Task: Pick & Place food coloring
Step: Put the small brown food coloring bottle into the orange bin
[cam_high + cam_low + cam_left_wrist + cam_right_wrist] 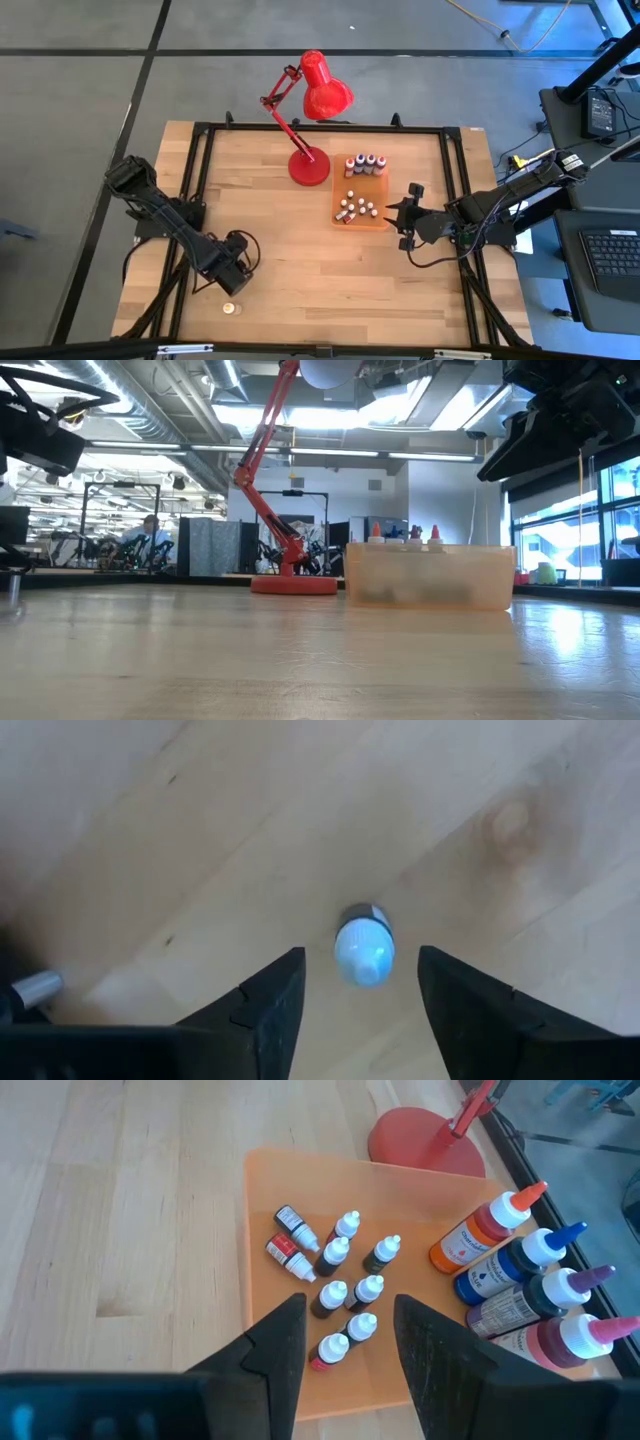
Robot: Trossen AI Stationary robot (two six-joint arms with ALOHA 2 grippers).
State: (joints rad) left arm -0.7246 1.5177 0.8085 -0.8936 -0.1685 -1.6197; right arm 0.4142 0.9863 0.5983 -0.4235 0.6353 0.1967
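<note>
Bare wooden table (150, 810) lies under the left gripper (360, 995), whose parted jaws flank an upright food coloring bottle (365, 948) without touching; I would lift straight up.

The small bottle (364, 948) between the left hand's fingers (268, 1005) is blurred.

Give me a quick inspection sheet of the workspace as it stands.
Surface: wooden table, mostly bare.
Job's things: small bottles in the orange tray; one bottle standing alone on the table.
Clutter: red lamp; larger squeeze bottles in the tray.
Grippers: left gripper open, straddling the lone bottle without touching; right gripper open above the tray.
Cables: along the right arm.
Surroundings: a person seated far behind.
</note>
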